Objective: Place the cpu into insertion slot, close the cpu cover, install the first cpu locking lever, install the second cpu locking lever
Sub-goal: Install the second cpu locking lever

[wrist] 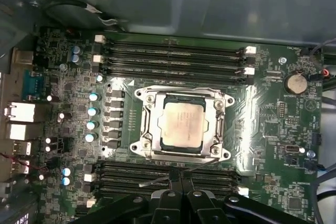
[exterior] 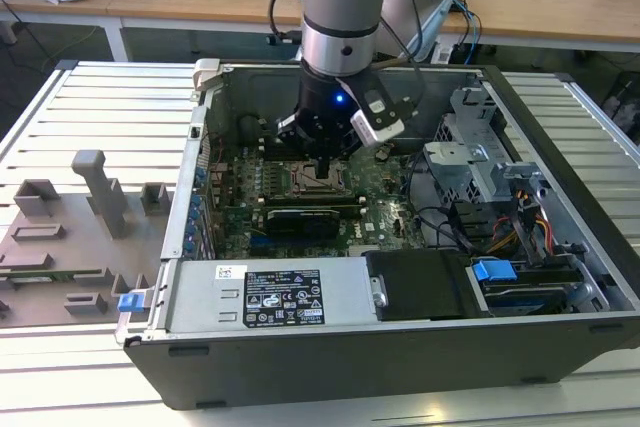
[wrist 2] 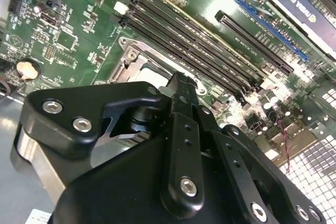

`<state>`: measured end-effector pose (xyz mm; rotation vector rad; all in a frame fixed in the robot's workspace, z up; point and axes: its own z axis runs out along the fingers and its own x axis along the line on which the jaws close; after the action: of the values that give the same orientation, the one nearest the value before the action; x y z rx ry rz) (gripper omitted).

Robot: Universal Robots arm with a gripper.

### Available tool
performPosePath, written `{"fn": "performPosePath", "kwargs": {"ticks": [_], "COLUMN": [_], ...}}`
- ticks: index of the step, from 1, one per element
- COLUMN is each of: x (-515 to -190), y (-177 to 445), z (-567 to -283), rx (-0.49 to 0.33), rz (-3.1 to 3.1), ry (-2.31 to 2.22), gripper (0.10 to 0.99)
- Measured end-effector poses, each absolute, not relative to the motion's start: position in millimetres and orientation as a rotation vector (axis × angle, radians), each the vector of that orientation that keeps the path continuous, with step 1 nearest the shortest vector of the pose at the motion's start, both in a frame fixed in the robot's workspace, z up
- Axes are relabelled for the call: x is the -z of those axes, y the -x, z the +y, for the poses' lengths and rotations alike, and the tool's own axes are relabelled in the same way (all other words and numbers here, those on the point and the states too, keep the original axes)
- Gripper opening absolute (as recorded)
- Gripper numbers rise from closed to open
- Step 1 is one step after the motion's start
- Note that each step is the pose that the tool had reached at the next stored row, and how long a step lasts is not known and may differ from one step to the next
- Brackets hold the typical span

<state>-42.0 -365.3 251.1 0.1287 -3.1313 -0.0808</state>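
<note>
In the first wrist view the cpu (wrist: 182, 124) lies flat in the insertion slot (wrist: 140, 145), silver top showing through the window of the cpu cover (wrist: 218, 124), which lies down over it. A thin metal locking lever (wrist: 157, 181) juts out at a slant along the slot's edge nearest my fingertips. My gripper (wrist: 181, 178) is shut, black fingers pressed together, just beside that edge. In the exterior view the gripper (exterior: 322, 169) hangs right over the slot (exterior: 318, 185). In the second wrist view the fingers (wrist 2: 181, 90) cover part of the slot (wrist 2: 137, 66).
Memory slots (wrist: 173, 59) run along both sides of the socket. The open computer case (exterior: 400, 342) has a power supply (exterior: 270, 297) at the front, a drive cage (exterior: 480, 162) and cables at the exterior view's right. Grey fixtures (exterior: 100, 187) stand on the table at the exterior view's left.
</note>
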Motion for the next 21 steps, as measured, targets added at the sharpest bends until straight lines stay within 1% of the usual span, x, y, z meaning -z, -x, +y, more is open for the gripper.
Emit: {"fn": "performPosePath", "kwargs": {"ticks": [7,11,19,21], "x": [-246,-235,-219,-215], "y": [51,61,67,74], "z": [-380,-388,-389,-388], "rx": [0.202,0.215,0.223,0.26], "rz": [-3.129,-3.129,-3.125,-3.122], "ry": [-0.129,-0.129,-0.163,-0.177], "gripper": [0.106,0.106,0.106,0.106]}}
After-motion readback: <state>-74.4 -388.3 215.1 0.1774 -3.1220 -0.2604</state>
